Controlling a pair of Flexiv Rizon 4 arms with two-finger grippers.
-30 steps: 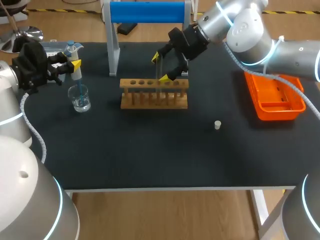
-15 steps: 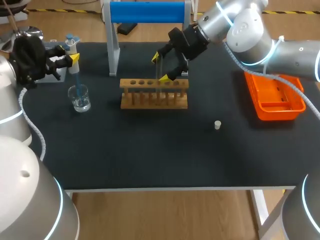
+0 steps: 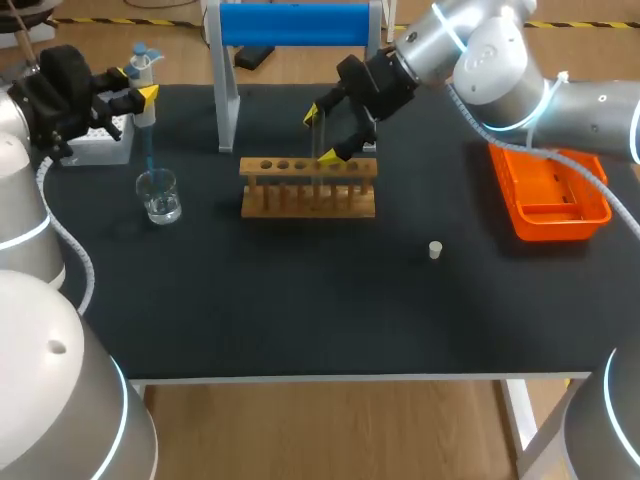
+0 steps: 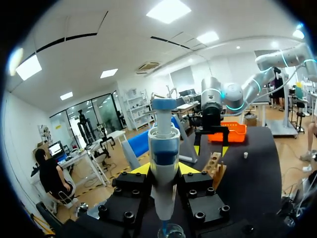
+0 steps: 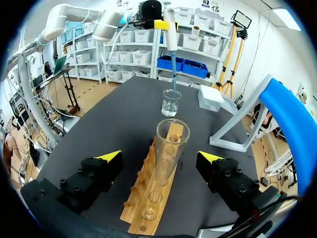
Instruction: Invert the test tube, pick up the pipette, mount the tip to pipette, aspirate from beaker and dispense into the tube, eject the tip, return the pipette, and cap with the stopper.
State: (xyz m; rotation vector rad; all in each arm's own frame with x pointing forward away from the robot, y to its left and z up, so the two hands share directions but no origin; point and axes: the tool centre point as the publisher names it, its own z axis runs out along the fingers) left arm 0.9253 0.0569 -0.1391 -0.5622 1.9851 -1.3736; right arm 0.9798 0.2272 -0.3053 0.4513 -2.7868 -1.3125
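Yellow fingertips of the left pincer (image 4: 163, 171) clamp the pipette (image 4: 164, 144) from both sides. They hold it upright, with its blue tip (image 3: 150, 155) pointing down at the mouth of the beaker (image 3: 160, 195). The tip does not touch the water.

The right pincer (image 5: 160, 157) stands wide around the test tube (image 5: 168, 144) and touches neither side. The tube sits upright in the wooden rack (image 3: 308, 188), at three o'clock from the beaker. The stopper (image 3: 435, 250) lies at four o'clock from the rack.

The likely trouble lies in carrying the pipette across to the tube. The tube's mouth is narrow, so a slightly tilted pipette could strike its rim or a right finger. Since only the rack steadies the tube, a knock might rock it. A jolt could also shake drops from the tip.
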